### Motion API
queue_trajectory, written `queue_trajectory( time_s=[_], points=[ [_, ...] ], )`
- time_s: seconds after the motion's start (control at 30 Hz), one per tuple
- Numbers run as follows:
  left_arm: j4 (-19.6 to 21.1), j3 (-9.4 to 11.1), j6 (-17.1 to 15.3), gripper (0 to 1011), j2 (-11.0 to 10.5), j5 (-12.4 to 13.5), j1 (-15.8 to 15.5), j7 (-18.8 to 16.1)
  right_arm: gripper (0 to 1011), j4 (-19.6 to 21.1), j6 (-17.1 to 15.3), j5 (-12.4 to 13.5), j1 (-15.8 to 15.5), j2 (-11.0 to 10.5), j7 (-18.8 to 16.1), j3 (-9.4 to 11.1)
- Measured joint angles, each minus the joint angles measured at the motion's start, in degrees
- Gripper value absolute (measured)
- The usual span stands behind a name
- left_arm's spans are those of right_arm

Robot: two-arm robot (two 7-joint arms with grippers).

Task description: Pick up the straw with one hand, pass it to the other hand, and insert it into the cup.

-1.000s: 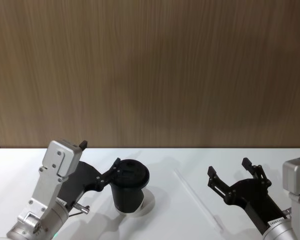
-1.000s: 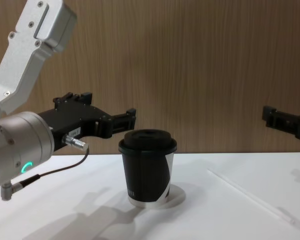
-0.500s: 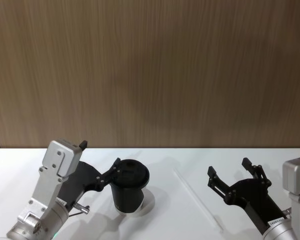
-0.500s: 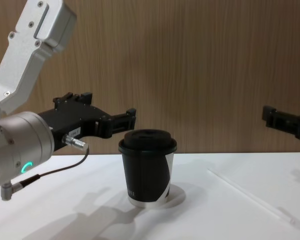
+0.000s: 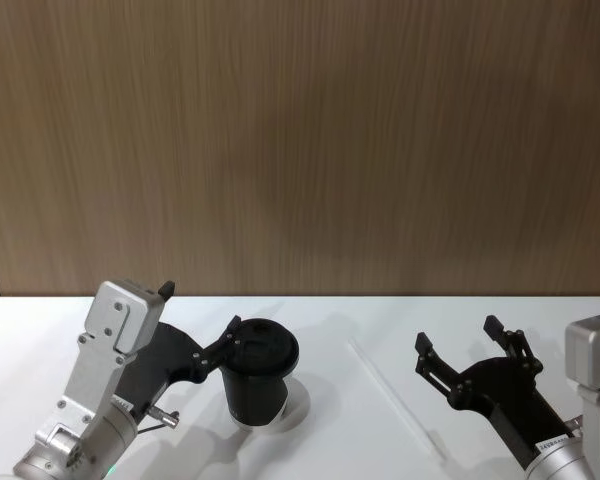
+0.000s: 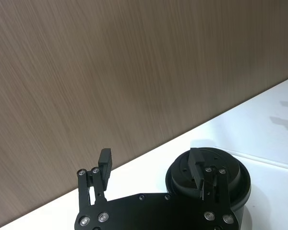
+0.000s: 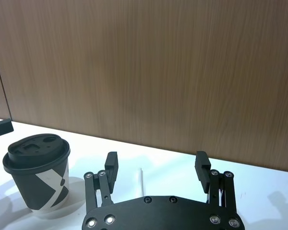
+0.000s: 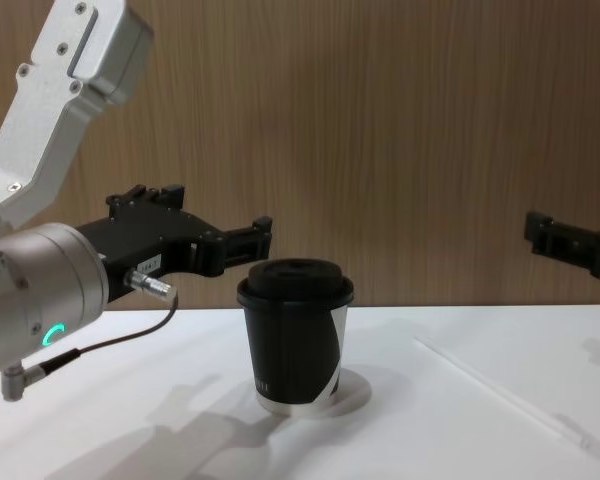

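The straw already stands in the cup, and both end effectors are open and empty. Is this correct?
Not quite. The head view shows the straw lying flat on the table, to the right of the cup, not in it. The left end effector and the right end effector are indeed open and empty.

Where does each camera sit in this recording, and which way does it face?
Head: up high, facing forward and down at the table; left gripper close to the cup, right gripper near the straw.
Chest: lower, facing across the table; left arm's silver wrist large, right gripper at the right edge.
Left wrist: behind the open left gripper, facing the cup and wood wall.
Right wrist: behind the open right gripper, facing the straw, cup farther off.
Shared: all four see the cup.
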State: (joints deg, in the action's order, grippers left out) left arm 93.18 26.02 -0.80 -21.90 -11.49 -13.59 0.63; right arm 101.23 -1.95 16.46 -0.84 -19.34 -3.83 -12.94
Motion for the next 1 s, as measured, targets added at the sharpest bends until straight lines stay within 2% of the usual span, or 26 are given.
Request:
queue_trajectory(
  time_s=[1.0],
  points=[
    [0.0,0.0,0.0,1002,0.0,0.0,0.0,0.0,1001,0.0,0.0,0.0,0.0,0.0,0.0,0.0]
  ],
)
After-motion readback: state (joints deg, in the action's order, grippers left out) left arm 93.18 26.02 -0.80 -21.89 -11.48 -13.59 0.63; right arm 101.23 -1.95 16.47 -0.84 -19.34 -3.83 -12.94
